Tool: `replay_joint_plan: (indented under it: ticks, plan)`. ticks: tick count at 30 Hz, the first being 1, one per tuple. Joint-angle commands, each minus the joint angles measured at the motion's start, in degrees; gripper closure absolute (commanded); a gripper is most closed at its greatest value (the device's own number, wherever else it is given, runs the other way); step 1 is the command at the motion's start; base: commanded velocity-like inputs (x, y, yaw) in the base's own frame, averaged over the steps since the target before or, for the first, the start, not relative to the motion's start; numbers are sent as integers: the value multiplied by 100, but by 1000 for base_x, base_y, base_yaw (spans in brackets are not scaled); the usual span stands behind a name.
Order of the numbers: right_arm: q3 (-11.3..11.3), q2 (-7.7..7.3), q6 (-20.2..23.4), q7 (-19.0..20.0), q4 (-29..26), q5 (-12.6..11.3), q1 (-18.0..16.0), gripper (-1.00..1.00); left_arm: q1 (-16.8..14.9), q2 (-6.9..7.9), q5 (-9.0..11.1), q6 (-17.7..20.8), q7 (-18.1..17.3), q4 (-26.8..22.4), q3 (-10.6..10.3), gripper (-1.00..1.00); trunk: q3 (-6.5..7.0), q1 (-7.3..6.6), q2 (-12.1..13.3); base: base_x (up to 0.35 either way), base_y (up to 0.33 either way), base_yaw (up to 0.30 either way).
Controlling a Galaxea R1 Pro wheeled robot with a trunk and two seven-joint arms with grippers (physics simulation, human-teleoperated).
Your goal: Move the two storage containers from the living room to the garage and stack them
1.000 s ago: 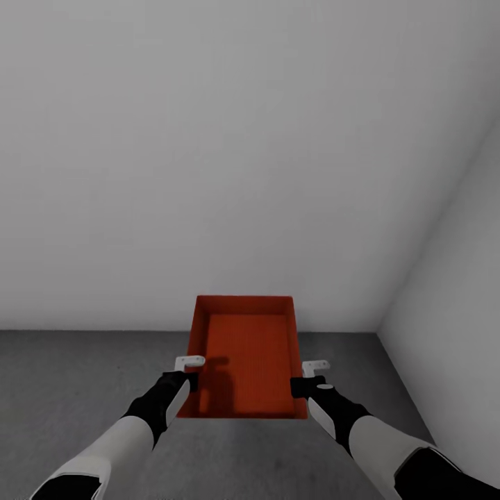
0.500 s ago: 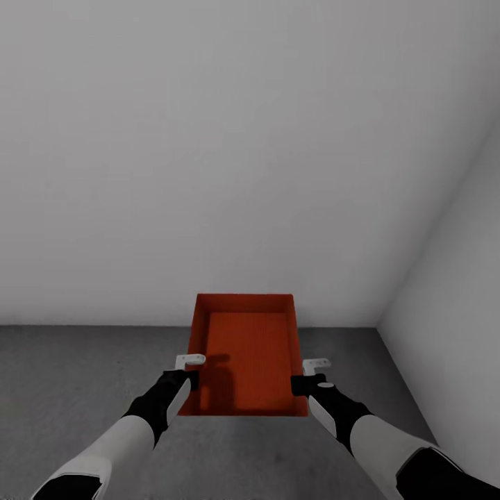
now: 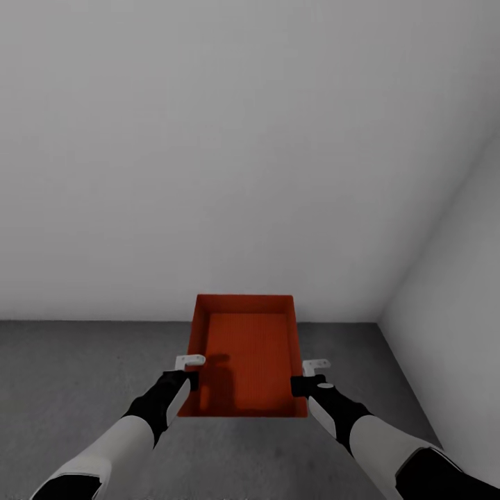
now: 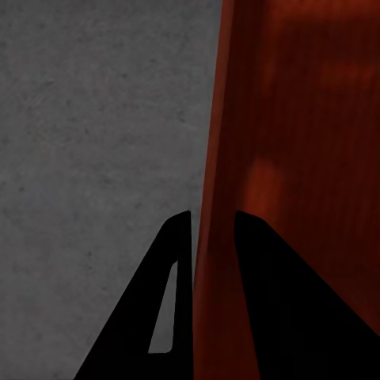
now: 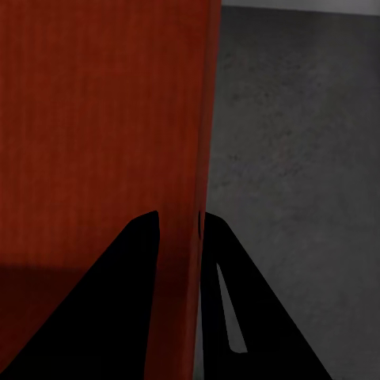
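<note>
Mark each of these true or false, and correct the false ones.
1. Both claws grip one orange-red container. True: the left claw pinches its left wall, the right claw its right wall.
2. The container holds a stack of books. False: it is empty.
3. The floor beneath is light wood plank. False: it is dark grey and rough.
4. Pale grey walls meet in a corner ahead. True.
5. The container has a lid on. False: it is open-topped.

Plain pale grey walls (image 3: 236, 139) meet in a corner ahead; rough dark grey concrete floor (image 3: 69, 368) lies below, evenly lit.
</note>
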Motion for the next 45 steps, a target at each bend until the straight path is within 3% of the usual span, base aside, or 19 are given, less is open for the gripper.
replay_joint_plan:
  ticks: [1, 43, 45]
  plan:
    - [42, -110, 37, -30, 369, -173, -1, 100, -5, 71, 102, 6, 33, -101, -20, 100, -36, 24, -50, 0, 0, 0]
    - [42, -110, 37, -31, 369, -173, -1, 100, -5, 62, 97, 6, 30, -92, -20, 100, -1173, 946, -1734, 0, 0, 0]
    - [42, -110, 34, -31, 369, -173, -1, 100, -5, 62, 94, 6, 32, -92, -20, 100, -1192, 946, -1734, 0, 0, 0]
